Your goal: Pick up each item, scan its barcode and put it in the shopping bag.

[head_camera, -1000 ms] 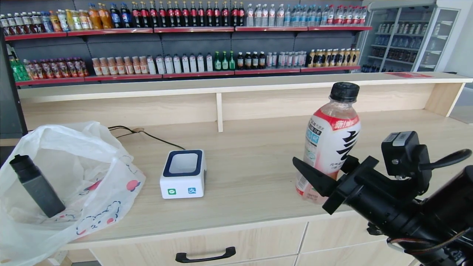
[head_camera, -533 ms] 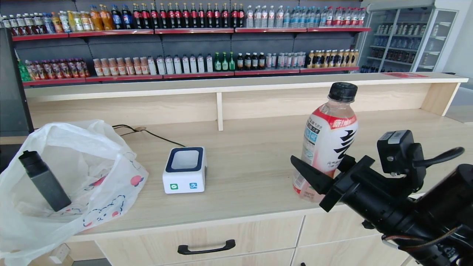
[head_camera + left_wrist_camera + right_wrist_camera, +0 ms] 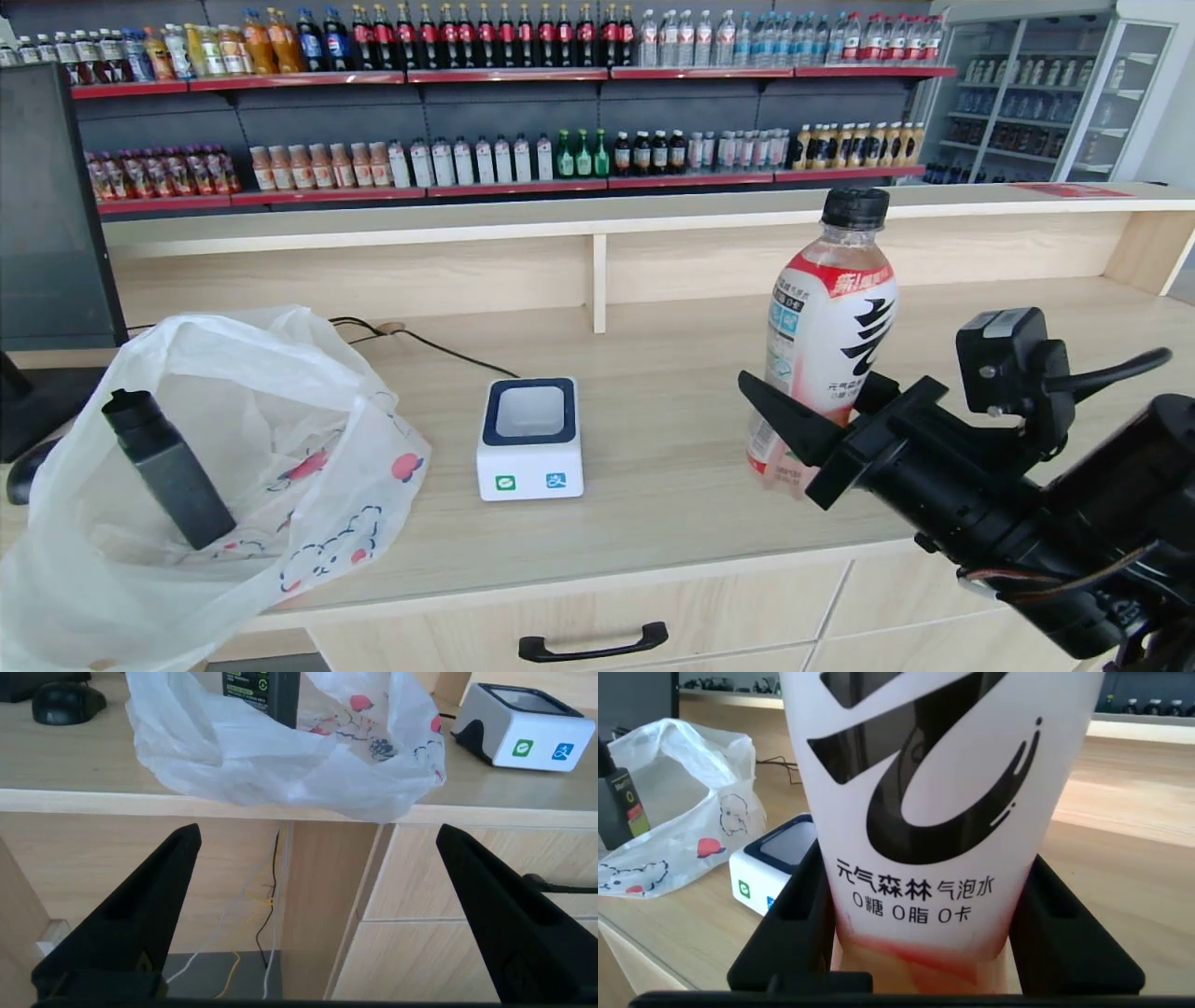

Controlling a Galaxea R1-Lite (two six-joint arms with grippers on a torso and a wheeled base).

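bottle (image 3: 826,327) upright in right pincer (image 3: 810,411)

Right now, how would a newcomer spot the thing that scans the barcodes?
On the long pale wooden counter, look between the white shopping bag at the left and the drink bottle at the right. The scanner sits there: the only small white box, with a dark blue frame round its top window.

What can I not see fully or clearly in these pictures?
- white bottle base: head view, partly behind the right gripper; resting on the counter or lifted, unclear.
- its cap: right wrist view, beyond the edge.
- dark bottle in the shopping bag: left wrist view, top cut by the edge.
- shelf bottles: head view, labels too small.
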